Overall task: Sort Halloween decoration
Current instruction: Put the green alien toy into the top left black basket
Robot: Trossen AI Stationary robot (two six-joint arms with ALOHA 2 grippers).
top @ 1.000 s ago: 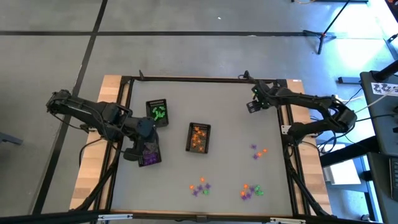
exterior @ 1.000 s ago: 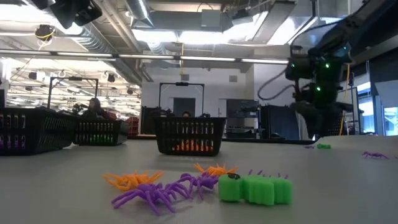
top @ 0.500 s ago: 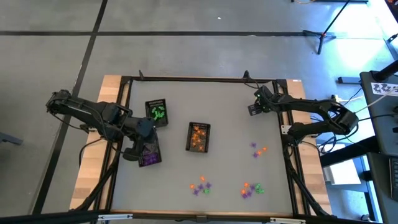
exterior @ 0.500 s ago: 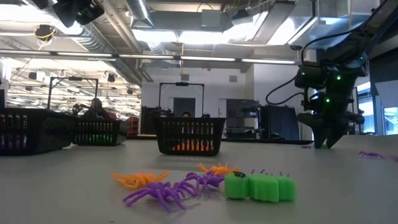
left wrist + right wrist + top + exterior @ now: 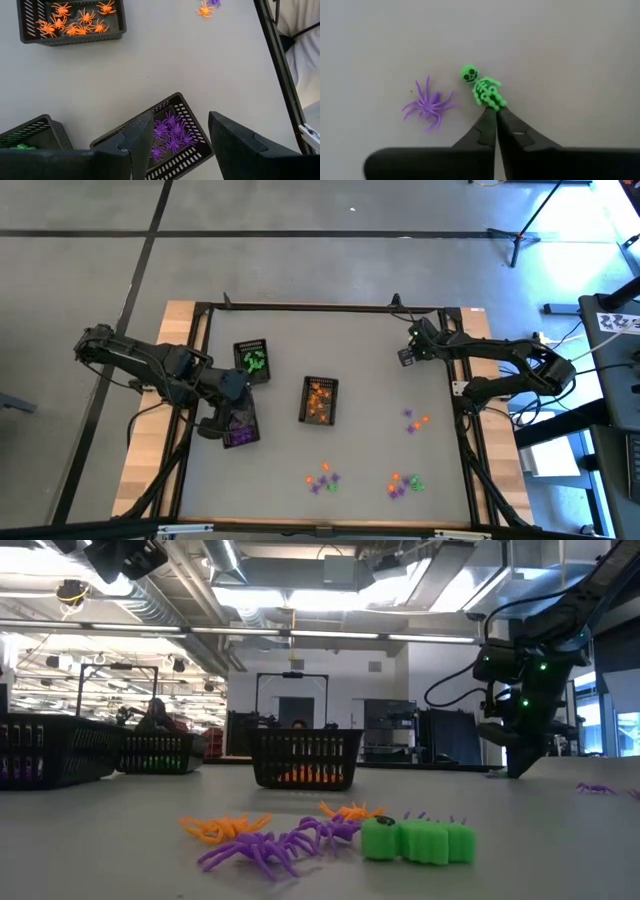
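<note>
The right gripper, fingers pressed together, is just short of the green skeleton's feet, its long axis running at a slant.

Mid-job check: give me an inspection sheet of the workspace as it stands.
Surface: grey table, black frame.
Job's things: three trays; purple spiders, orange spiders, green pieces sorted; loose clusters near the front.
Clutter: nothing seen.
Grippers: left pincer open above the purple tray; right pincer shut just short of green skeleton, beside a purple spider.
Cables: along right arm.
Surroundings: person far behind.
</note>
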